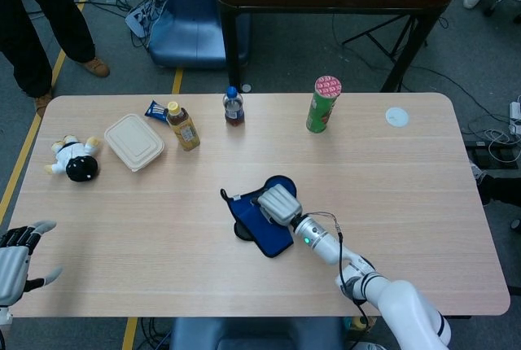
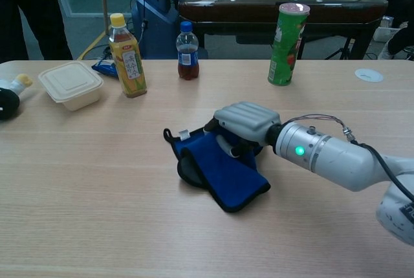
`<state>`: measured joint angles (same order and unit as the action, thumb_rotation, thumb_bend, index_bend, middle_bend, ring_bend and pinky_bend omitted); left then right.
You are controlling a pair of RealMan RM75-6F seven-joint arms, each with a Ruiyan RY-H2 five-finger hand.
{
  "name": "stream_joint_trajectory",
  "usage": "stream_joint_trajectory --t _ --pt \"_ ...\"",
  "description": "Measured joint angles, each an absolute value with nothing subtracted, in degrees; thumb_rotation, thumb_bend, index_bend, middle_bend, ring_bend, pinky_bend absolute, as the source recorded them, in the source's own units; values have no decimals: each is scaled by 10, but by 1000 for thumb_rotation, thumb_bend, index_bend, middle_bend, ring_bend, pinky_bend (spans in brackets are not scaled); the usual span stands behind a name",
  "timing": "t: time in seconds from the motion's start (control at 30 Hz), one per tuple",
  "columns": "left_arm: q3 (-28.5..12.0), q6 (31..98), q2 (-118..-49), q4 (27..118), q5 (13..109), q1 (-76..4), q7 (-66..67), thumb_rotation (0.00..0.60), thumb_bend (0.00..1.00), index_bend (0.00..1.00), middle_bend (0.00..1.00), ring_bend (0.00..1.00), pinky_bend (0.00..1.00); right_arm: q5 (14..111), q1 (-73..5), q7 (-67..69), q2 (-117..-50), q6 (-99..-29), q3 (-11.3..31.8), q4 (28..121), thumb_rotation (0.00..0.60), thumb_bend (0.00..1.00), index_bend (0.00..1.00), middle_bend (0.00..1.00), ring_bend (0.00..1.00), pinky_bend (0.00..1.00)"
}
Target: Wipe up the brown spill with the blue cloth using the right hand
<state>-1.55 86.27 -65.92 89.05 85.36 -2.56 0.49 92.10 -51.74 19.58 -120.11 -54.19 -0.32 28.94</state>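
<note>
Chest view puts the blue cloth (image 2: 220, 171) near the middle of the counter (image 2: 97, 194), folded, a dark patch showing at its left edge. I have my right hand (image 2: 246, 123) lying flat on its far right part, fingers (image 2: 228, 147) gripping the fabric, dragging it along the counter rather than lifting it. I can't make out the brown spill.

Head view shows my left hand (image 1: 15, 260) off the near left corner, fingers apart, holding nothing.

Along the far side stand a green snack can (image 2: 286, 44), a small dark cola bottle (image 2: 187, 50), a yellow tea bottle (image 2: 127, 55) with a label too small to read, and a lidded beige box (image 2: 71, 84). A plush toy (image 1: 73, 159) lies far left.
</note>
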Motion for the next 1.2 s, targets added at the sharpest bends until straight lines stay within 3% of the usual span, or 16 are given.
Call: stream_joint_trajectory --t 0.17,0.33,0.77,0.93,1.2 --pt "-15 862 -661 889 856 -26 4 600 127 236 223 206 160 935 -501 191 -1182 -562 -21 313 600 697 623 557 481 660" --pt "-15 861 -663 889 859 -28 4 600 127 236 223 206 160 925 -495 180 -1176 -538 -19 304 600 697 623 557 481 660" --pt "-15 861 -662 889 859 -29 2 600 127 236 223 206 160 874 -494 180 -1171 -498 29 231 600 697 624 557 482 660" --pt "-17 861 -662 888 860 -31 2 600 127 236 223 206 160 868 -499 195 -1151 -536 47 252 600 698 624 557 482 660" --pt "-17 862 -662 890 862 -31 2 600 127 236 223 206 160 861 -504 187 -1075 -623 87 384 600 697 624 557 481 660"
